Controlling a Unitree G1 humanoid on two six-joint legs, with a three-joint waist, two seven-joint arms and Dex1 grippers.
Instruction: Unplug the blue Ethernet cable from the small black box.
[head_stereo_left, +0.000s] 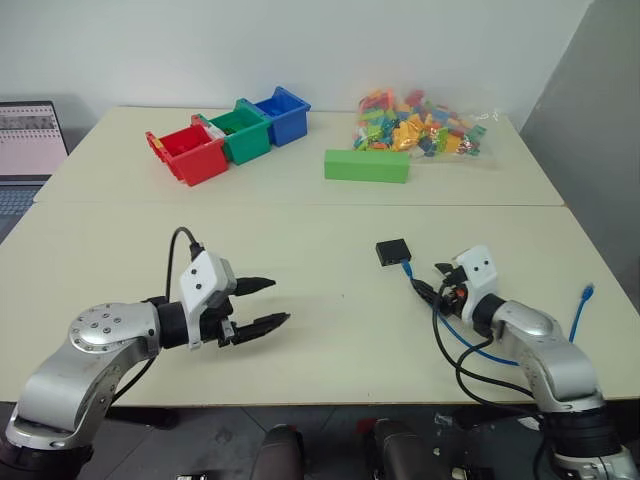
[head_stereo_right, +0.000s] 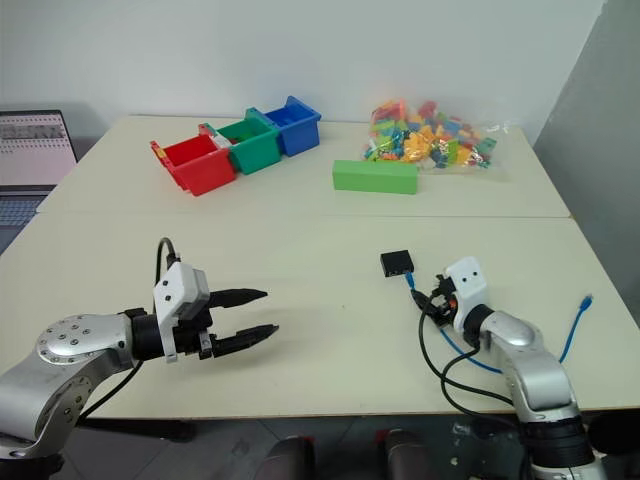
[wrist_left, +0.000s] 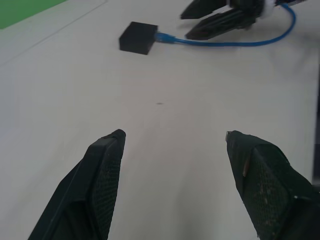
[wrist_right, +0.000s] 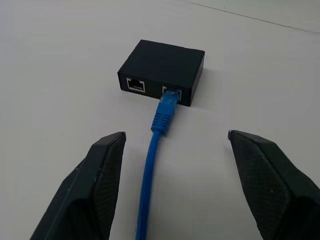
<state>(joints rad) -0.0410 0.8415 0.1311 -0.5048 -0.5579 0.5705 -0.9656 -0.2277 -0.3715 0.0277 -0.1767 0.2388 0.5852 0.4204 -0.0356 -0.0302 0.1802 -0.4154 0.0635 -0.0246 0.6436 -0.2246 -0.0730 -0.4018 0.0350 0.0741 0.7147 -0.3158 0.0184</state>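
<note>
Right gripper (wrist_right: 175, 145), fingers spread and empty, straddles the blue Ethernet cable (wrist_right: 159, 130) plugged into the small black box (wrist_right: 162, 70); left gripper (head_stereo_left: 262, 303) hovers released over bare cream table (head_stereo_left: 330, 330), well apart

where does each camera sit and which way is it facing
Head, both eyes: looks forward and down over the table; both arms show.
Left wrist: along the open left pincer toward the small black box.
Right wrist: along the open right pincer at the box and plugged-in blue Ethernet cable.
All views share box and cable.
</note>
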